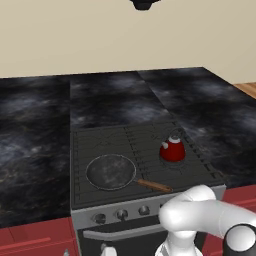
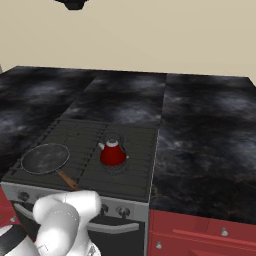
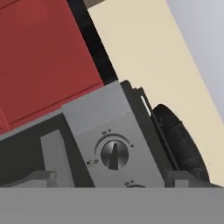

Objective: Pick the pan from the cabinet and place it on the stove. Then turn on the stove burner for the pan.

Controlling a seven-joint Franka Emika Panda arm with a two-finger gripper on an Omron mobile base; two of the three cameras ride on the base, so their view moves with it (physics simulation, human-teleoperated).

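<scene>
Pan [image 1: 111, 171] sits on stove [image 1: 100, 142] front-left burner, handle toward 4 o'clock. Kettle [image 1: 173, 149] at pan's 2 o'clock. Gripper [image 3: 111, 181] jaws apart, facing a knob [image 3: 114, 154].

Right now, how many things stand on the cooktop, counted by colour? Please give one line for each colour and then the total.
Dark grey: 1, the pan with a brown handle, on the stove front-left.
Red: 1, the kettle on the right side of the cooktop.
Total: 2

The stove [image 1: 80, 192] carries the pan [image 1: 111, 171] and a red kettle [image 1: 173, 149].
</scene>
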